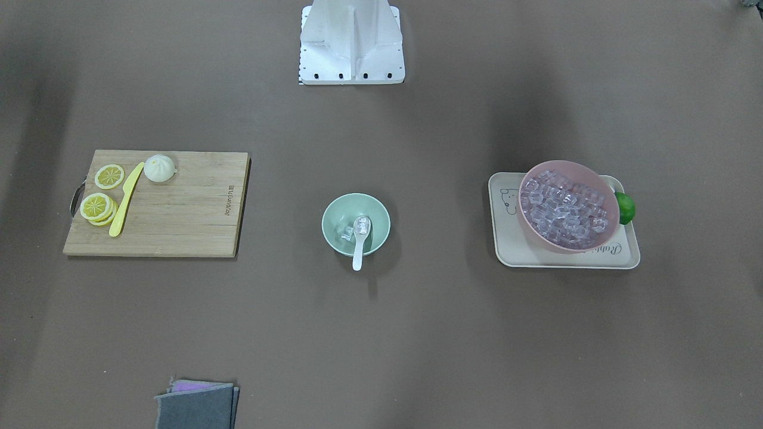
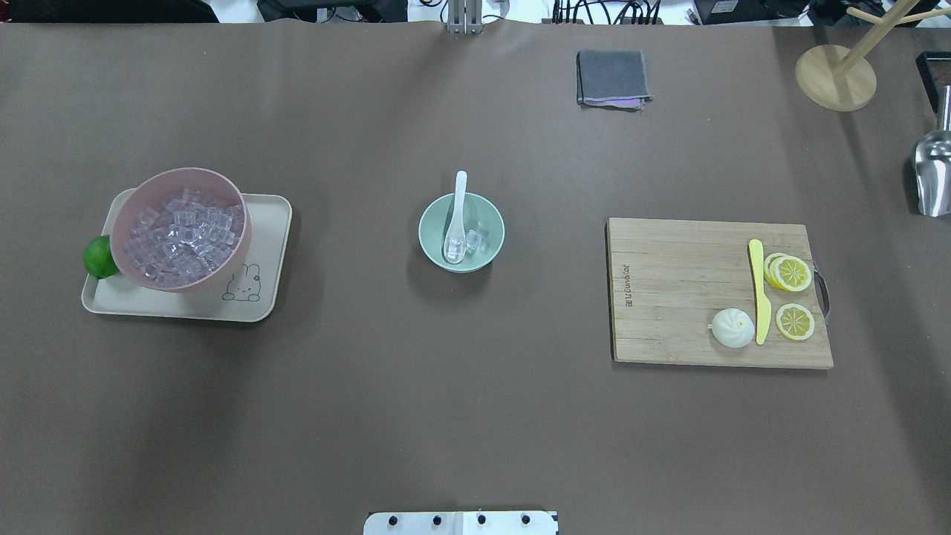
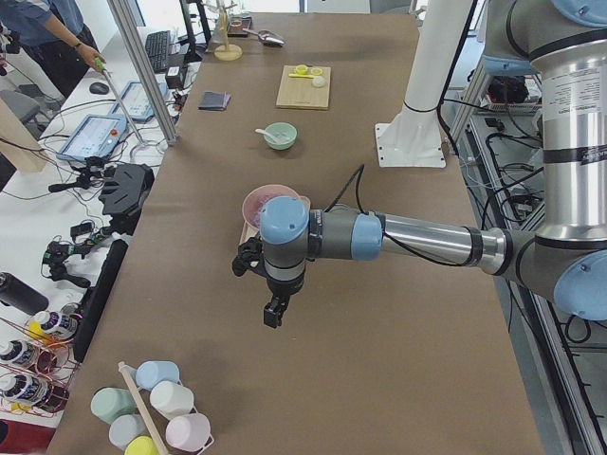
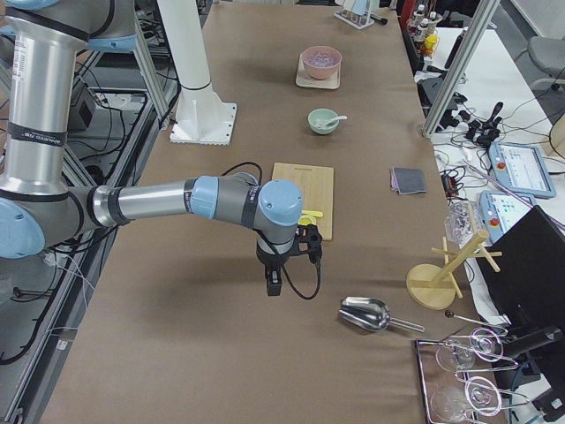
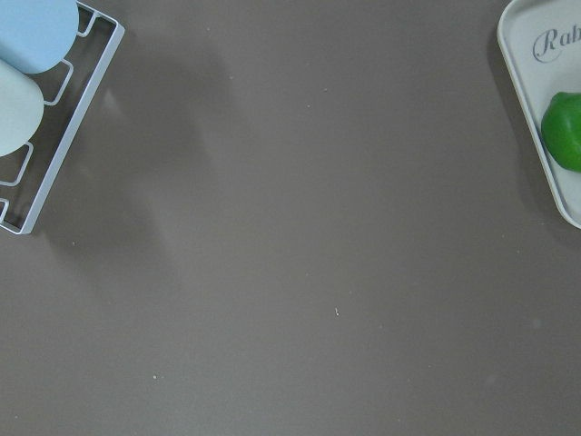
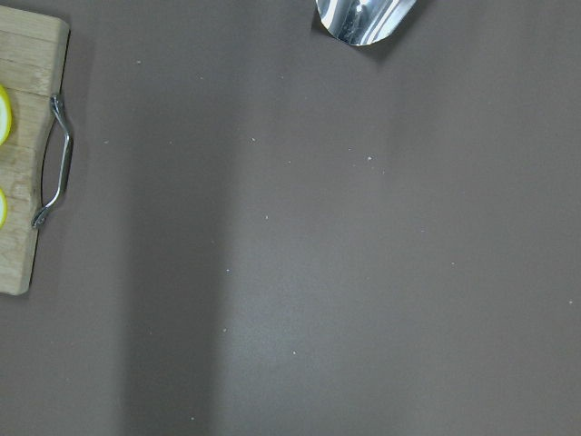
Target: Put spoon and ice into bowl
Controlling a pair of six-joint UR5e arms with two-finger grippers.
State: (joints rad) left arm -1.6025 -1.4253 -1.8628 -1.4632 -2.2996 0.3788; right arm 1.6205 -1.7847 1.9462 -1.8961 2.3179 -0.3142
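the glossy white soup spoon lies with its deep head down inside the small pale mint-green bowl at the middle of the table. its short handle leans out over the far rim, away from the robot. a few clear ice cubes sit in the bowl just to the right of the spoon's head, and at least one seems to be in the head itself. the larger pink bowl, heaped with more ice, stands well to the left on a cream tray.

the left gripper hangs over bare table at the left end, near the tray. the right gripper hangs at the right end, past the wooden cutting board. both show only from the side, so i cannot tell how wide their fingers stand, though neither seems to carry anything.

by my reading both items are in and what remains is to keep clear. the overhanging handle is the weak spot: a nudge could lever the spoon out and spill cubes. any further arm move should pass high and wide of the bowl's far side.
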